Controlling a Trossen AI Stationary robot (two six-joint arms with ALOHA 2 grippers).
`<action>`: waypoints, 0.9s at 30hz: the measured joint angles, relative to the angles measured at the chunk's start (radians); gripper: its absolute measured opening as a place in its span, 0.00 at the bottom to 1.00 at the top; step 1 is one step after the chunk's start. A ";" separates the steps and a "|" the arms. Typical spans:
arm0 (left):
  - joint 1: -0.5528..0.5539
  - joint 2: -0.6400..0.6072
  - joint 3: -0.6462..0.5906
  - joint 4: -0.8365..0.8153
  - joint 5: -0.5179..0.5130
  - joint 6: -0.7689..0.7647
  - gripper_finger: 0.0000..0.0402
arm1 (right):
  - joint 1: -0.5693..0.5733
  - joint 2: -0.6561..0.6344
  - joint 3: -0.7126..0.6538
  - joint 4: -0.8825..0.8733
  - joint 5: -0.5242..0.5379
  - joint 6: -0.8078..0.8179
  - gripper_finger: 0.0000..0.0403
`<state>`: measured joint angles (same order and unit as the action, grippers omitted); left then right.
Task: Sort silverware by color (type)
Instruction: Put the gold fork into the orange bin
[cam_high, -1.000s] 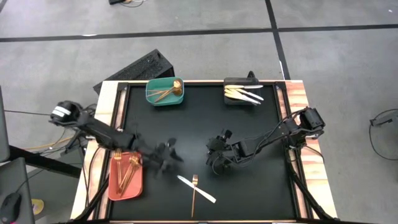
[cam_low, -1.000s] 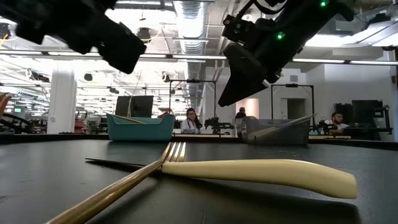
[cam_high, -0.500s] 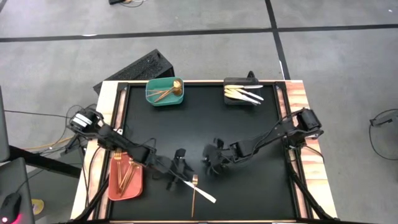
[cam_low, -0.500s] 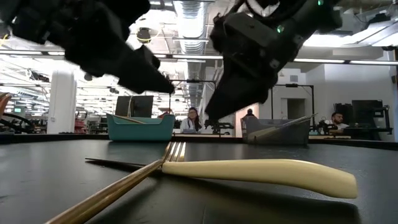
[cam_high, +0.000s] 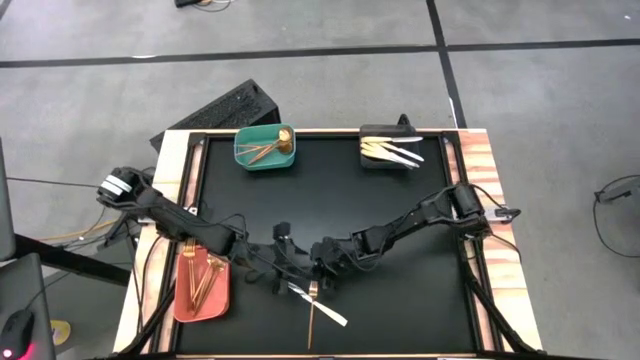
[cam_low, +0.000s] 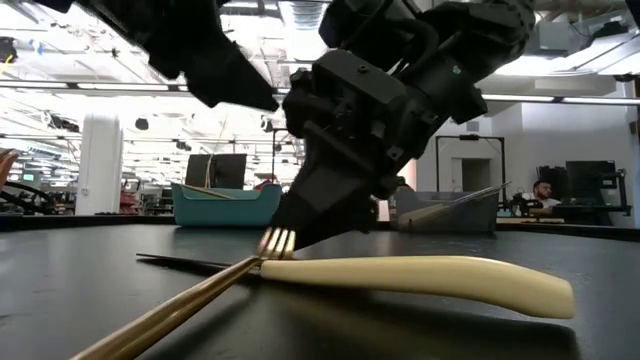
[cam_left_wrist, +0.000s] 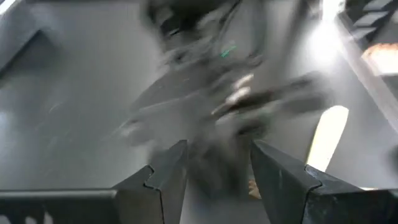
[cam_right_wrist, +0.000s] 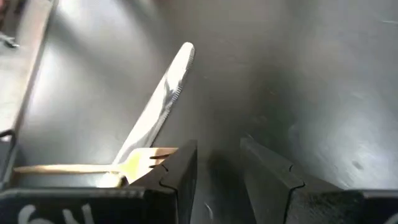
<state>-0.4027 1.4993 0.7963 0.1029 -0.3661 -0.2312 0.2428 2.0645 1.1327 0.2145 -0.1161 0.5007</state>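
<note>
Overhead looks down; low camera level, close; both share fork (cam_high: 312, 308) (cam_low: 190, 298).

On the tabletop (cam_high: 420, 290), a fork (cam_high: 312, 310) and a knife (cam_high: 318, 305) lie crossed near the front edge, the fork over the knife. The left gripper (cam_high: 283, 262) and right gripper (cam_high: 322, 270) meet just behind them, side by side. One bin (cam_high: 264, 157) of forks and spoons sits at the rear left, a bin (cam_high: 372, 160) of knives at the rear right. A tray (cam_high: 218, 300) holding forks lies at the front left.
</note>
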 joint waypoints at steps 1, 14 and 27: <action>-0.001 -0.003 -0.004 -0.020 -0.019 0.000 0.40 | 0.000 0.011 0.006 0.007 -0.015 0.000 0.38; 0.010 0.007 -0.002 0.011 -0.094 -0.043 0.40 | -0.033 -0.046 0.010 -0.034 -0.046 -0.010 0.38; 0.012 0.008 -0.003 0.012 -0.144 -0.080 0.40 | -0.012 -0.044 0.012 0.014 -0.144 -0.033 0.38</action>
<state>-0.3909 1.5071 0.7931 0.1150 -0.5098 -0.3115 0.2313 2.0208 1.1446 0.2285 -0.2596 0.4679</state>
